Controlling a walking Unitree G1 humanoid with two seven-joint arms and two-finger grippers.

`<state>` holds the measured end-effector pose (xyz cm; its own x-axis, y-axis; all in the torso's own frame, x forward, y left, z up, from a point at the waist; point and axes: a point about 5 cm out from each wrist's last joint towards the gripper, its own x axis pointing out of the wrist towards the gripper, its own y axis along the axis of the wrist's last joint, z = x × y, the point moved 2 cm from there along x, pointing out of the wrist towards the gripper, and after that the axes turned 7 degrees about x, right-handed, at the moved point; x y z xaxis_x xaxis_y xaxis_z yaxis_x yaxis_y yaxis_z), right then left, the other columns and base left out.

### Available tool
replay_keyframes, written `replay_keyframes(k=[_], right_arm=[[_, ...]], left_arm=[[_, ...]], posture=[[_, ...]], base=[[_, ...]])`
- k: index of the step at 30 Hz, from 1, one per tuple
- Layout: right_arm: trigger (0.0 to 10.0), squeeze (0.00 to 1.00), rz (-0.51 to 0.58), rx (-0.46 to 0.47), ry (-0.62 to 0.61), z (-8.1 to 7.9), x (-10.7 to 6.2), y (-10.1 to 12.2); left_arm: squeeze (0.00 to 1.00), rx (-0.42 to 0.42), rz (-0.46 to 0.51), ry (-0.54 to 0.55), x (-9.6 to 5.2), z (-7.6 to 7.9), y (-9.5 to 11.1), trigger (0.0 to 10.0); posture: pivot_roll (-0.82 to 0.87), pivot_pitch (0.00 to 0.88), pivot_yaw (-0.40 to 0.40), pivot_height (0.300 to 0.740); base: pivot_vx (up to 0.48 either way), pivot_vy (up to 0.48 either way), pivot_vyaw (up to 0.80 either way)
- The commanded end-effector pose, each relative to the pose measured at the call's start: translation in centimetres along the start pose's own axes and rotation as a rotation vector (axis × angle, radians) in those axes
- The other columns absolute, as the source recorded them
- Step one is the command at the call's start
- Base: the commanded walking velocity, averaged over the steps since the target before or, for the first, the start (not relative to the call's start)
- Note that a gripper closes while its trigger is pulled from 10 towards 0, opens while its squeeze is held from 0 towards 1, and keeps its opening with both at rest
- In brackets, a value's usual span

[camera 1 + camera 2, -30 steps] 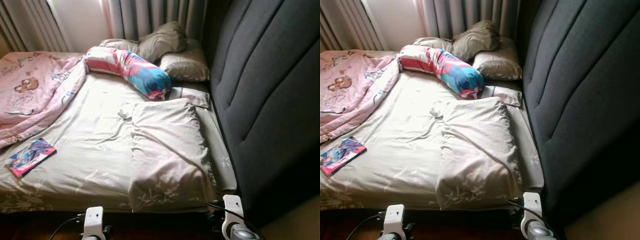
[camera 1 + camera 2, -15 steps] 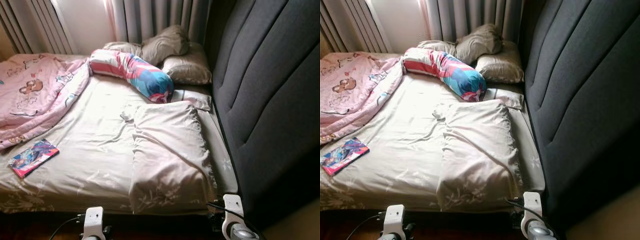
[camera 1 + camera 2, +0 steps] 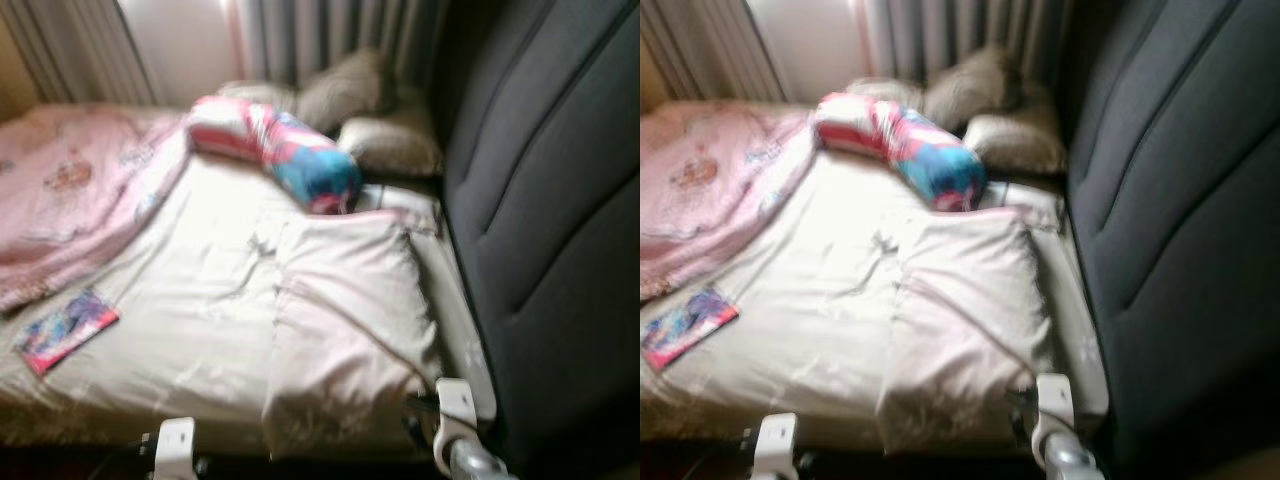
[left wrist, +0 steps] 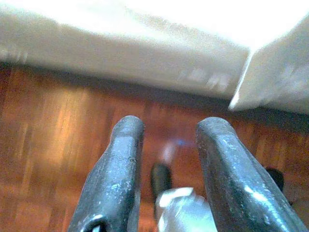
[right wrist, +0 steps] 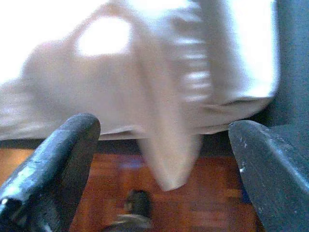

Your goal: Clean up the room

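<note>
Where bed (image 3: 190,330) meets headboard, rumpled beige pillow (image 3: 345,330), corner overhanging

Motion-blurred views, window glare, blown-out sheet (image 3: 200,290)

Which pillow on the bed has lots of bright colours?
The long roll-shaped pillow lying slantwise near the bed's head. It is striped pink, white and blue; the other pillows are plain beige.
</note>
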<state>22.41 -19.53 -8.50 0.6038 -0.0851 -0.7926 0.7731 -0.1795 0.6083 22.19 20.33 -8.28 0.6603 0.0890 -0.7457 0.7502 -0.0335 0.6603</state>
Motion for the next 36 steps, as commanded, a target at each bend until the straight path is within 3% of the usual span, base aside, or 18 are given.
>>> replay_keyframes(k=[1,13,15,19,21,22,23,24,26,30,31,32,36], right_arm=[[10.0,0.00,0.026,0.001,0.016,-0.9,0.1,0.9],[10.0,0.00,0.083,0.037,-0.007,-0.9,0.1,1.2],[10.0,0.00,0.151,0.016,-0.011,-0.8,-0.1,1.8],[10.0,0.00,0.177,0.008,0.003,-0.9,-0.1,2.1],[10.0,0.00,0.240,0.050,0.036,-1.0,-0.3,2.7],[10.0,0.00,0.255,0.057,0.054,-1.2,-0.4,2.8],[10.0,0.00,0.266,0.062,0.081,-1.3,-0.4,2.9],[10.0,0.00,0.266,0.062,0.081,-1.3,-0.4,2.9],[10.0,0.00,0.284,0.046,0.130,-1.8,-0.5,3.1],[10.0,0.00,0.301,0.046,0.143,-1.9,-0.6,3.0],[10.0,0.00,0.482,0.047,0.192,-3.7,-1.0,10.4],[10.0,0.00,0.535,0.047,0.208,-4.3,-1.4,12.4],[10.0,0.00,0.579,0.040,0.224,-4.4,-1.7,13.6]], left_arm=[[0.00,0.007,-0.028,0.012,-0.3,-0.8,-1.2,10.0],[0.00,0.015,0.033,-0.001,-0.3,-0.8,-0.6,10.0],[0.00,-0.001,0.110,0.005,-0.5,-0.8,0.1,10.0],[0.00,-0.006,0.140,0.007,-0.5,-0.8,0.3,10.0],[0.00,-0.030,0.202,0.000,-0.7,-0.6,0.9,10.0],[0.00,0.002,0.271,0.011,-0.2,-0.6,3.9,10.0],[0.00,-0.006,0.396,0.001,0.2,-0.1,10.5,10.0],[0.00,-0.006,0.396,0.001,0.2,-0.1,10.5,10.0],[0.00,-0.009,0.513,-0.011,-0.3,0.8,15.8,10.0],[0.00,-0.015,0.548,-0.019,-0.5,0.9,16.5,10.0],[0.00,-0.025,0.581,-0.030,-0.7,1.0,17.4,10.0],[0.00,-0.026,0.587,-0.033,-0.8,1.0,17.4,10.0],[0.00,-0.012,0.618,-0.038,-1.0,1.3,18.2,10.0]], posture=[[-0.03,0.000,-0.015,0.740],[-0.03,0.000,-0.012,0.740],[-0.05,0.000,-0.013,0.740],[-0.05,0.000,-0.014,0.740],[-0.05,0.000,-0.018,0.740],[-0.05,0.000,-0.020,0.740],[-0.05,0.000,-0.021,0.740],[-0.05,0.000,-0.021,0.740],[-0.06,0.000,-0.023,0.740],[-0.06,0.000,-0.018,0.740],[-0.07,0.000,-0.014,0.740],[-0.08,0.000,-0.009,0.740],[-0.09,0.000,-0.012,0.740]], base=[[0.326,0.000,0.00],[0.191,0.000,0.00],[0.000,0.000,0.00],[0.000,0.000,0.00],[0.000,0.000,0.00],[0.000,0.000,0.00],[0.000,0.000,0.00],[0.000,0.000,0.00],[0.000,0.000,0.00],[0.000,0.000,0.00],[0.000,0.000,0.00],[0.000,0.000,0.00],[0.000,0.000,0.00]])
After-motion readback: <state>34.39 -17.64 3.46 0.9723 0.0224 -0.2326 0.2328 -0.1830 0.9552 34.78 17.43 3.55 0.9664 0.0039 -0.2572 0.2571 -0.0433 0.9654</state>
